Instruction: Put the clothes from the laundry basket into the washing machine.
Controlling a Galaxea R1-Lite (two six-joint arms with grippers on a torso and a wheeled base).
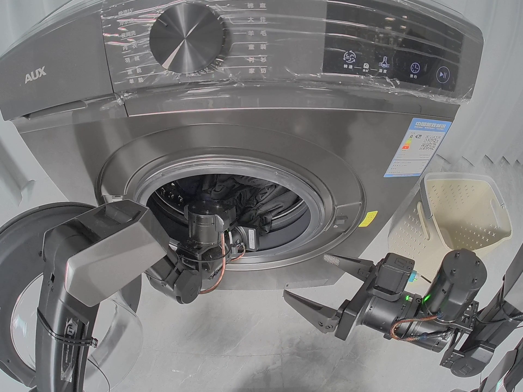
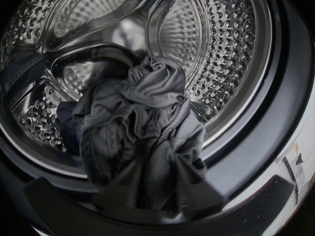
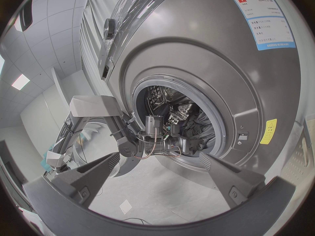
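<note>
The grey washing machine (image 1: 305, 137) stands with its round opening uncovered. My left gripper (image 1: 255, 238) is inside the drum (image 2: 226, 43), closing on a bunched dark grey garment (image 2: 141, 125). The garment lies between the fingers over the drum's lower rim, with another dark cloth (image 2: 67, 122) behind it. In the right wrist view the left gripper (image 3: 187, 145) sits at the door ring with the dark garment (image 3: 201, 128) beyond it. My right gripper (image 1: 308, 277) hangs open and holds nothing, low in front of the machine, right of the opening. The cream laundry basket (image 1: 463, 213) stands at the right.
The machine's door (image 1: 22, 300) is swung open at the left, beside my left arm. Grey floor (image 1: 245, 344) lies in front of the machine. The basket's visible inside shows no clothes.
</note>
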